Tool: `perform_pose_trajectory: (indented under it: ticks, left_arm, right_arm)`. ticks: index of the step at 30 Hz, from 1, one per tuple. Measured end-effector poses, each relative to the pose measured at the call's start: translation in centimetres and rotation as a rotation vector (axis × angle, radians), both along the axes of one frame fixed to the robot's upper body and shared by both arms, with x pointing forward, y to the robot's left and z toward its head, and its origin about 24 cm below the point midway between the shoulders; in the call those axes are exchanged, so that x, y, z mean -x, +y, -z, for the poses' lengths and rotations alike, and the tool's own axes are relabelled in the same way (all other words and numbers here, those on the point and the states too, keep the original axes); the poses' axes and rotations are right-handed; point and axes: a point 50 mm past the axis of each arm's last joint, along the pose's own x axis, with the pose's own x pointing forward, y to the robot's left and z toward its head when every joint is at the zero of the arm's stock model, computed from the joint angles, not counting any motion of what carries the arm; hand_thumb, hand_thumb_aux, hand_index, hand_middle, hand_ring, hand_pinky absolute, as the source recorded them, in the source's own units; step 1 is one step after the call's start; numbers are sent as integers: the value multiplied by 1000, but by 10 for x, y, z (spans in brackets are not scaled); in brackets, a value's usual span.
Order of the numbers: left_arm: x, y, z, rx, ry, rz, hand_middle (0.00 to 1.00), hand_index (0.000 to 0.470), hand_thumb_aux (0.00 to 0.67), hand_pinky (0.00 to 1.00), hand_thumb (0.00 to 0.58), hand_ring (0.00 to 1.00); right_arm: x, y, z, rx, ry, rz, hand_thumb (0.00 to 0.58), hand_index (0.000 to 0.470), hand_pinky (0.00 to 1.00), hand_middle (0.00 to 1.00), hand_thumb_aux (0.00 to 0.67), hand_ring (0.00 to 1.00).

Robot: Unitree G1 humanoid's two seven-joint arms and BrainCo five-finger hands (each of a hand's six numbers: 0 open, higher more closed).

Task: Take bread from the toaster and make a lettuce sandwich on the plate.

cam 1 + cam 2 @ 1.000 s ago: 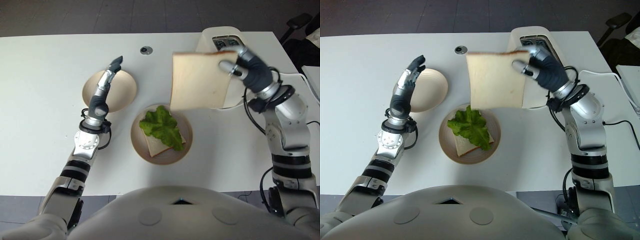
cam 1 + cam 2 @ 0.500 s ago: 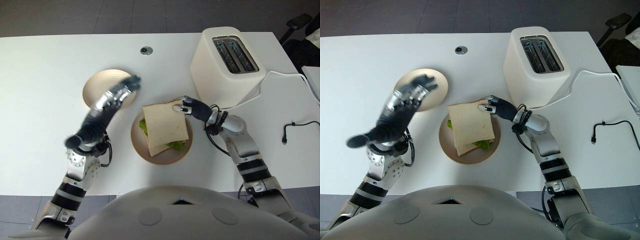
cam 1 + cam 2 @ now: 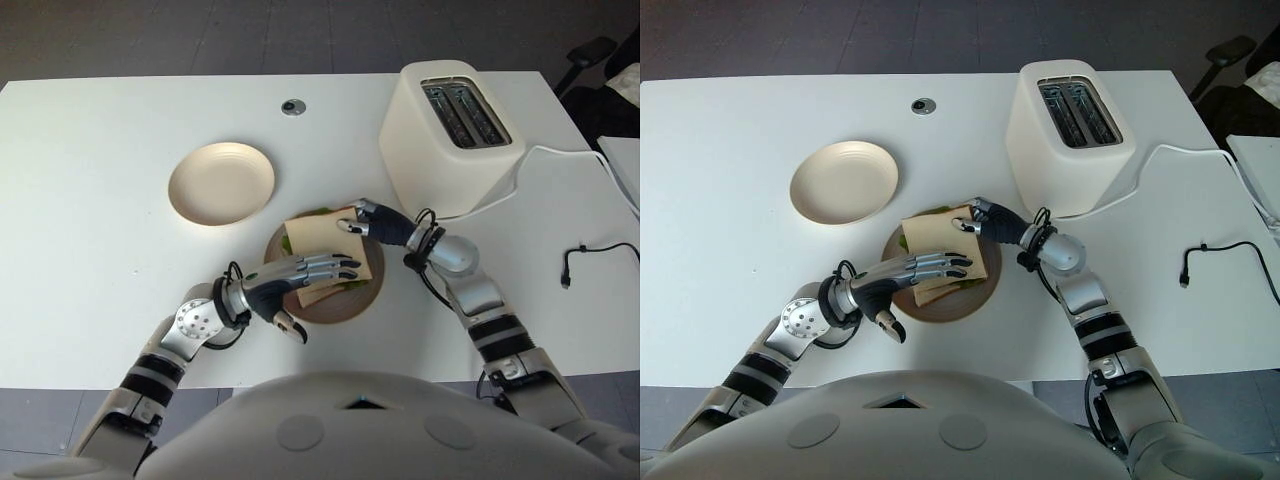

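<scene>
The white counter (image 3: pixel 80 200) spans the frame from side to side, with dark floor behind it along the top edge and part of a dark chair (image 3: pixel 590 55) in the upper right corner. A small round grommet (image 3: pixel 293 106) is set into the counter near its far edge, just left of centre.

The cream toaster (image 3: pixel 440 150) stands upright at upper right. Both of its slots (image 3: pixel 458 102) face up and look dark. A loose black cable (image 3: pixel 598 249) lies on the counter at the right edge, well apart from the toaster.

A pale empty plate (image 3: pixel 221 182) sits left of centre, apart from everything else.

The brown plate (image 3: pixel 345 308) is at the centre of the frame, in front of the toaster and to its left. It carries the assembled sandwich. The top slice (image 3: pixel 330 250) lies flat and slightly skewed over the stack. Lettuce (image 3: pixel 350 284) shows green at the lower right edge beneath it. The bottom slice (image 3: pixel 928 292) shows at the lower left.

The right hand (image 3: pixel 385 225) comes in from the lower right, between toaster and plate. Its fingers are pinched on the upper right corner of the top slice.

The left hand (image 3: pixel 295 278) comes in from the lower left. Its fingers are stretched out flat and spread, grasping nothing, and they lie across the lower left part of the top slice. Its thumb points down over the near rim of the brown plate. Whether the fingers press on the bread or hover just above it cannot be told.
</scene>
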Motion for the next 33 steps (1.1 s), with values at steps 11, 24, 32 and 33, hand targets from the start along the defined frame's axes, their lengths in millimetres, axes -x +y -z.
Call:
perform_pose_trajectory:
  ticks: [11,24,32,33]
  left_arm:
    - [4,-1,6,34,22,7,0,0,0,0,0,0]
    - [-14,-12,-26,346,-8,-127,1000,470,670,1000,580,1000]
    - [25,19,-79,636,267,204,1000,470,670,1000,580,1000]
    - [40,24,-62,455,340,286,1000,470,670,1000,580,1000]
  right_arm:
    - [-18,5,-26,26,-283,278,0,0,0,0,0,0]
    - [-3,23,-72,-399,-304,116,580,470,1000,1000,670,1000]
    - [81,6,-81,-572,-99,-493,580,470,1000,1000,670,1000]
    - [96,4,-71,-512,-27,-598,580,470,1000,1000,670,1000]
